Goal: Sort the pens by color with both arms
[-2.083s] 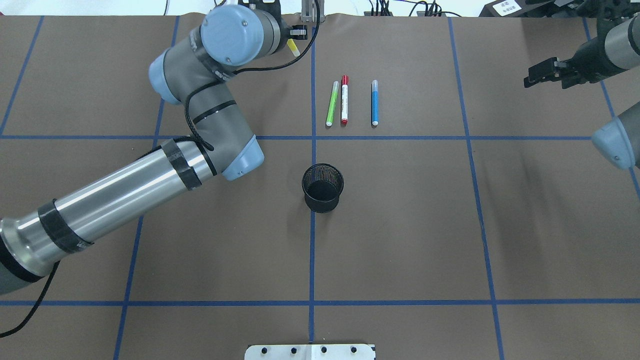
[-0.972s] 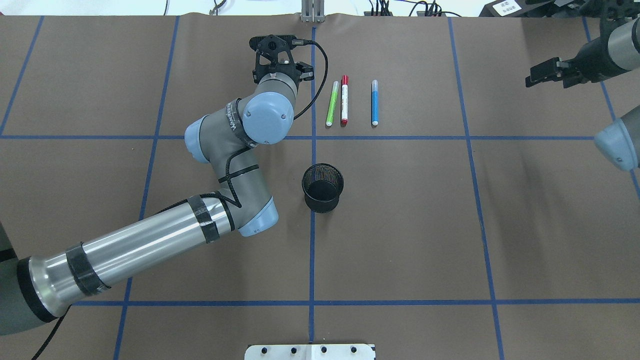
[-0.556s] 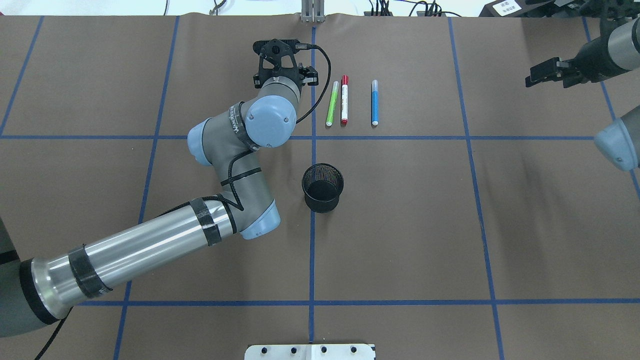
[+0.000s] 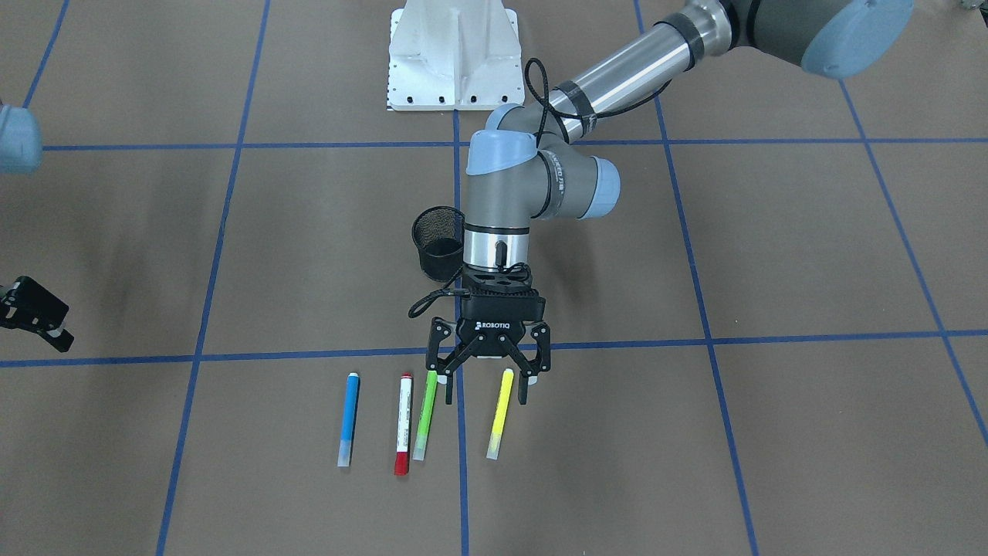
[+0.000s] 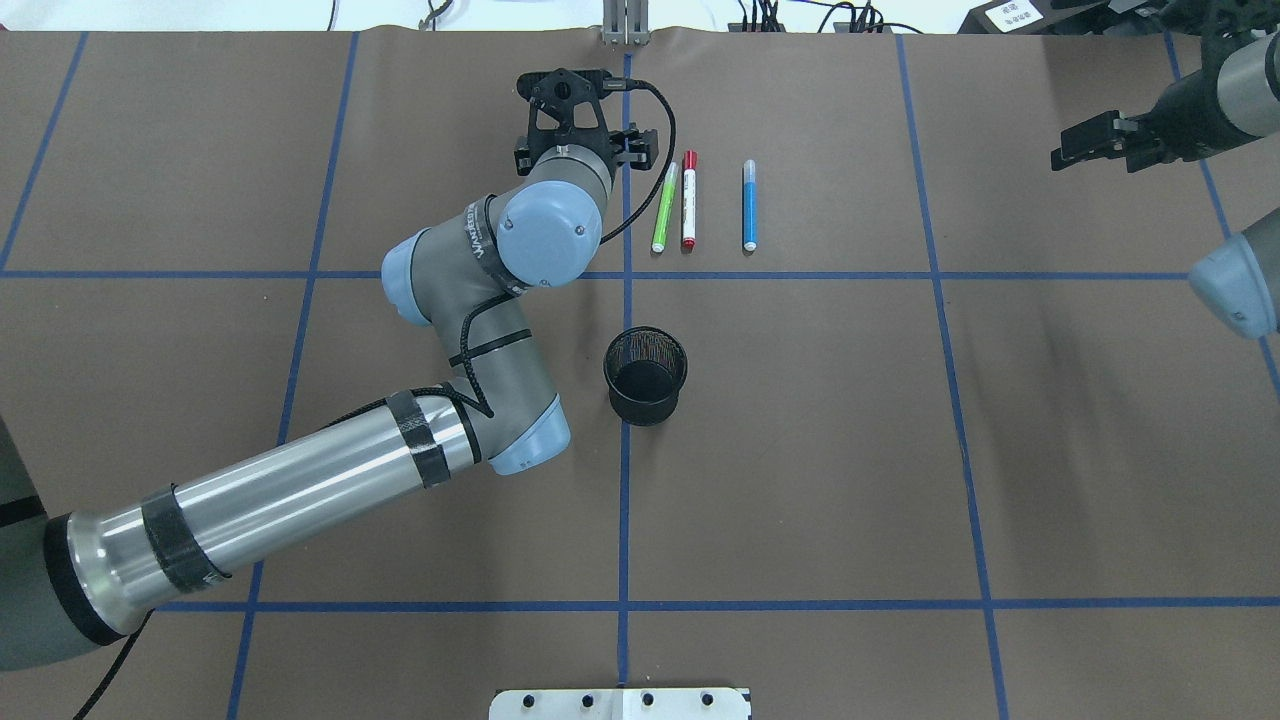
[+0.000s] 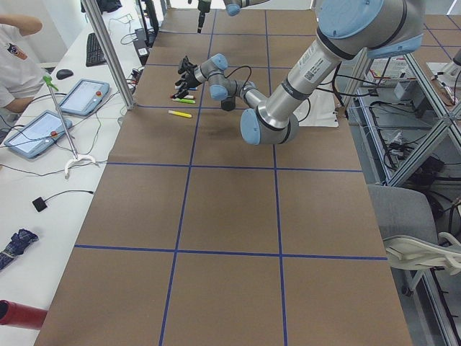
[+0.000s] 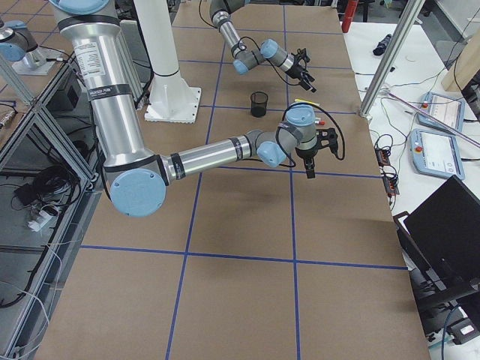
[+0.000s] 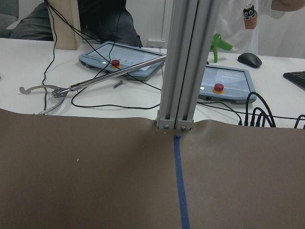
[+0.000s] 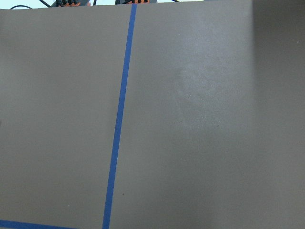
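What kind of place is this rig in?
Probably a robotics lab: a table gridded with blue tape, an aluminium frame post, and control tablets with red stop buttons on a white bench.

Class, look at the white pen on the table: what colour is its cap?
Red; the cap on the white pen shows best in the front-facing view.

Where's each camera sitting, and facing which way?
Front-facing: across table, facing base; open left gripper.
Overhead: behind robot, looking down; left arm.
Exterior left: table end; left arm nearest.
Exterior right: opposite end; right arm nearest.
Left wrist: toward operators' desk; no body.
Right wrist: down at table; no body.
Shared: front-facing, overhead both show mesh cup.
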